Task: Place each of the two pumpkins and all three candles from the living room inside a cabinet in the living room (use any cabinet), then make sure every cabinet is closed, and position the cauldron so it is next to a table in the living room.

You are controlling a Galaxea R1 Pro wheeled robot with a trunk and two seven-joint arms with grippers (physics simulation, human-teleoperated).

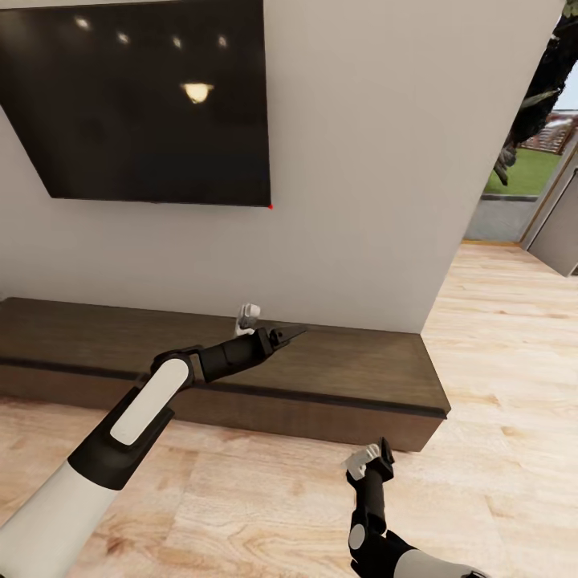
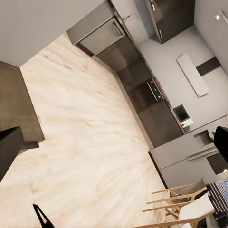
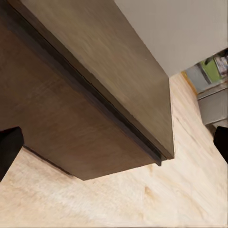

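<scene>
I face the cabinet [image 1: 337, 377], a long low dark unit against the wall under a television [image 1: 144, 96], its fronts flush. My left gripper [image 1: 277, 335] hovers above its top; my right gripper [image 1: 369, 464] hangs before its front. Both jaws stand spread, nothing between them.

Cabinet, arms and television all partly cut off or unclear.

The cabinet [image 1: 337, 377] runs off the head view's left edge, and its front is partly hidden behind the left arm [image 1: 144, 409]. The television [image 1: 144, 96] is cropped at the top and left. The left gripper [image 1: 277, 335] is seen edge-on, its jaws unreadable. The right gripper [image 1: 371, 459] shows spread jaws in its wrist view.
</scene>
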